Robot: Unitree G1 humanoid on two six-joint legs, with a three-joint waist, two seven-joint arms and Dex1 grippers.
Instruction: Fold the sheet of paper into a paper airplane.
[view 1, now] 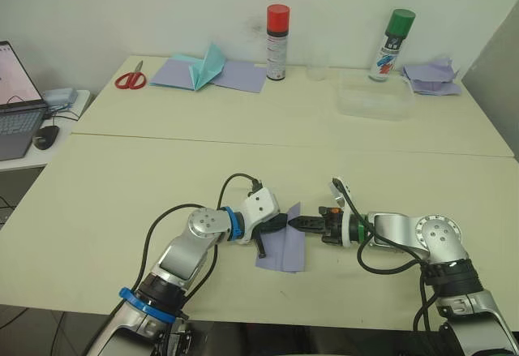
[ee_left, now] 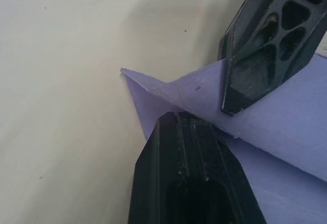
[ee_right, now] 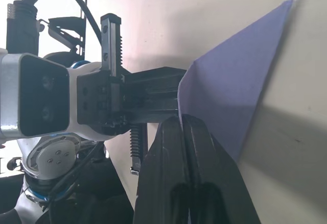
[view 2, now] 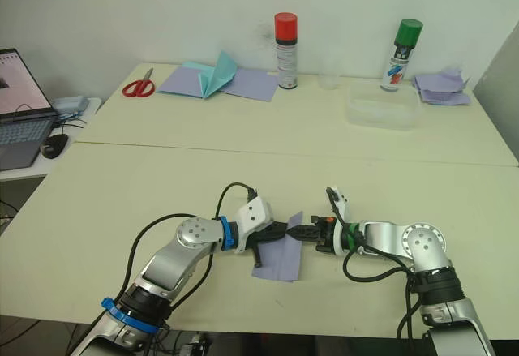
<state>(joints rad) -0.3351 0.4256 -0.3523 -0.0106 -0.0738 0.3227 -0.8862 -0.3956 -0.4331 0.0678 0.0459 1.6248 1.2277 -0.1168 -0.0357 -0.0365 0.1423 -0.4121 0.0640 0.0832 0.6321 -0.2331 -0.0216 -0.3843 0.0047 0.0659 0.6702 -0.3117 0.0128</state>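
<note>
The left hand (view 1: pixel 278 222) and right hand (view 1: pixel 298 222) meet tip to tip at the near middle of the bench (view 1: pixel 389 178). The left one is shut under the raised upper flap of the paper (view 1: pixel 283 250); the right one's fingers (ee_right: pixel 196 147) are pressed together on its edge. The rest of the sheet lies flat at 6 o'clock from the hands. Far off at 12 o'clock stands a red-capped can (view 1: pixel 277 42), with scissors (view 1: pixel 130 78) at 10.

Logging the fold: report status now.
Left gripper and right gripper both shut, only the right one on the raised flap of the sheet of paper, the left one under it. Rest flat on table. Nothing in the way.
</note>
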